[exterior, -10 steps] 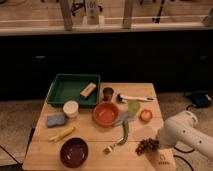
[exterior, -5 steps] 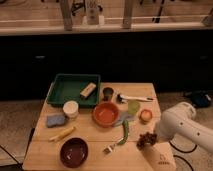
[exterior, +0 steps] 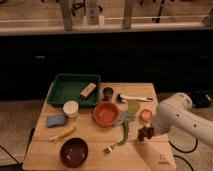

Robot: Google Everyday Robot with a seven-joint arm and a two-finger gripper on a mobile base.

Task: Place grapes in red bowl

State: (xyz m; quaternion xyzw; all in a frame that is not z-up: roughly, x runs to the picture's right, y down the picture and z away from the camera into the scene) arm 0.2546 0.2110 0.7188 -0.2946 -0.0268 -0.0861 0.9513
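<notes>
Low on the right side of the frame, the white arm (exterior: 181, 118) reaches in from the right edge and ends in the gripper (exterior: 148, 130), which sits over the right part of the wooden table (exterior: 90, 136). Its fingers are closed around the grapes (exterior: 144, 133), a small dark bumpy cluster at the tip of the arm. The cluster hangs well clear of the tabletop.

Up and to the left of the grapes, near the middle of the table, stands the red bowl (exterior: 106, 114), its bright orange inside bare. The grapes are apart from it. Between the two lies a slim green utensil (exterior: 125, 131), curving down toward the lower middle. Just above the gripper sits a small orange round thing (exterior: 145, 115).

Across the upper left of the table is a green tray (exterior: 56, 89) with a pale block (exterior: 88, 90) lying in it. Right of the tray stands a dark cup (exterior: 108, 93), and right of that a white-handled brush (exterior: 135, 98). Below the tray are a white cup (exterior: 71, 108), a blue sponge (exterior: 56, 120) and a yellow strip (exterior: 62, 133). At the lower left sits a maroon bowl (exterior: 74, 151).
</notes>
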